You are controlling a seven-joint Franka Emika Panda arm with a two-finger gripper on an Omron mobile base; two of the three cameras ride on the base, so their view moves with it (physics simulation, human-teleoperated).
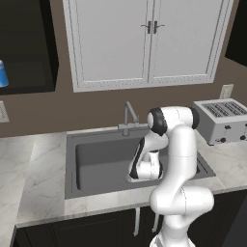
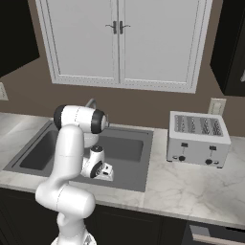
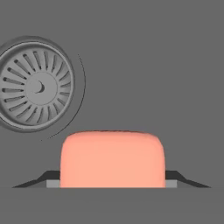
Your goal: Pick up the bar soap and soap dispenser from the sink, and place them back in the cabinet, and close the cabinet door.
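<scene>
Down on the sink (image 1: 72, 164) floor, your gripper (image 3: 112, 183) straddled the bar soap (image 3: 112, 159).
You had the blue soap dispenser (image 1: 3, 73) far left in the open dark cabinet (image 1: 29, 46); the ribbed round drain (image 3: 35, 85) lay left of the smooth orange bar, a finger (image 3: 52, 177) close on each side, contact unclear; the steel toaster (image 1: 222, 120) stood right on marble.

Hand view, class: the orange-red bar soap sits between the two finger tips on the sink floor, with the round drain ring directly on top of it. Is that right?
Not quite. In the hand view the bar soap does sit between the finger tips on the grey sink floor, but the drain ring is not on top of it: it lies apart, up and to the left, with bare floor between them.
</scene>
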